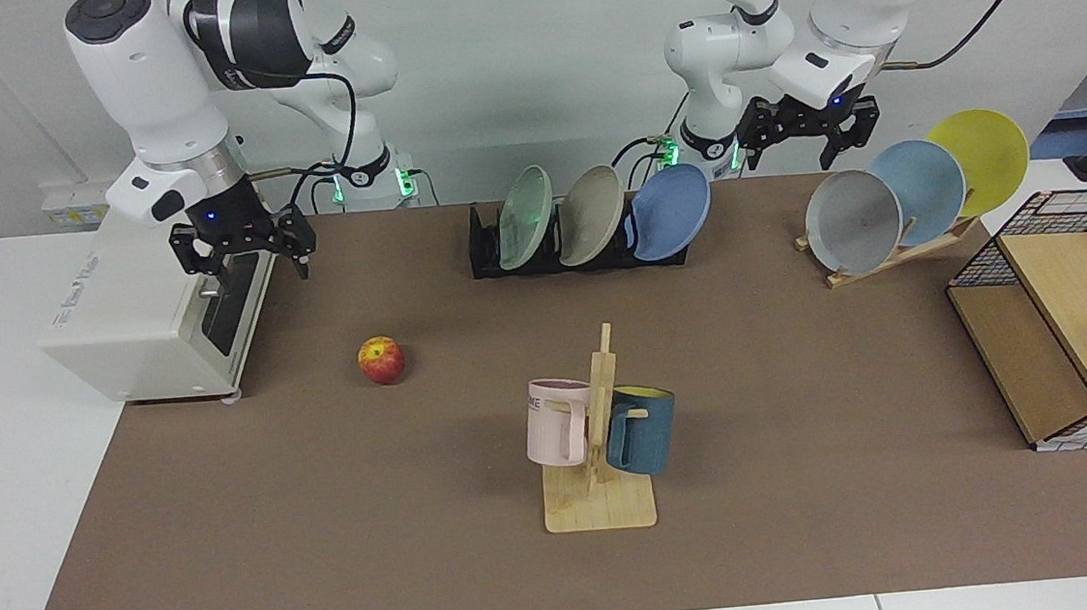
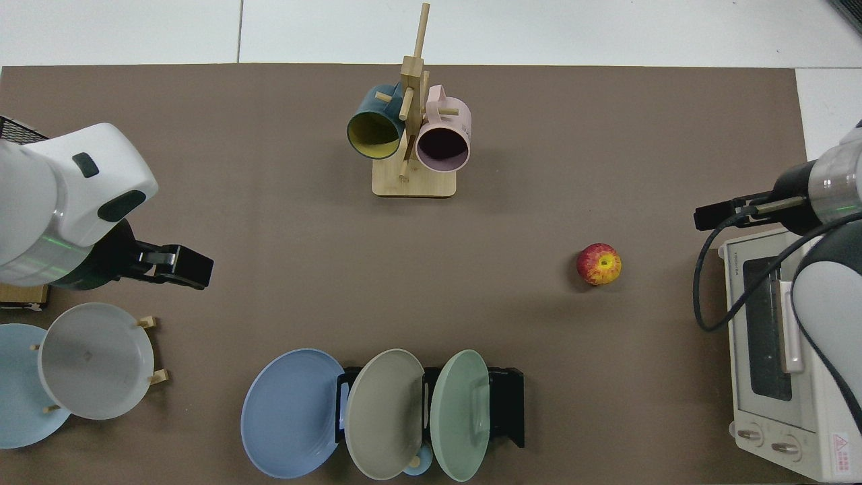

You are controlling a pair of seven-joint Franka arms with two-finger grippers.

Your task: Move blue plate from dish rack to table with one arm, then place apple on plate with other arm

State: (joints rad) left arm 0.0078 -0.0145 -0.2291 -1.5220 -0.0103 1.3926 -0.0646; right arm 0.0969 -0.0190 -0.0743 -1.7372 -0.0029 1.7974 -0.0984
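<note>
The blue plate (image 1: 672, 212) (image 2: 289, 411) leans in the end slot of the black dish rack (image 1: 486, 251) (image 2: 508, 404), beside a beige and a green plate. The apple (image 1: 381, 359) (image 2: 599, 264) lies on the brown mat of the table (image 1: 801, 372). My left gripper (image 1: 808, 153) (image 2: 192, 268) hangs open in the air between the dish rack and a wooden plate rack, holding nothing. Over the front of a toaster oven, well back from the apple, my right gripper (image 1: 249, 265) (image 2: 707, 217) hovers open and empty.
A wooden mug tree (image 1: 598, 436) with a pink and a teal mug stands mid-table. The white toaster oven (image 1: 157, 326) sits by the right arm. A slanted wooden rack (image 1: 889, 258) holds grey, sky-blue and yellow plates. A wire-and-wood crate (image 1: 1069, 331) lies beyond it.
</note>
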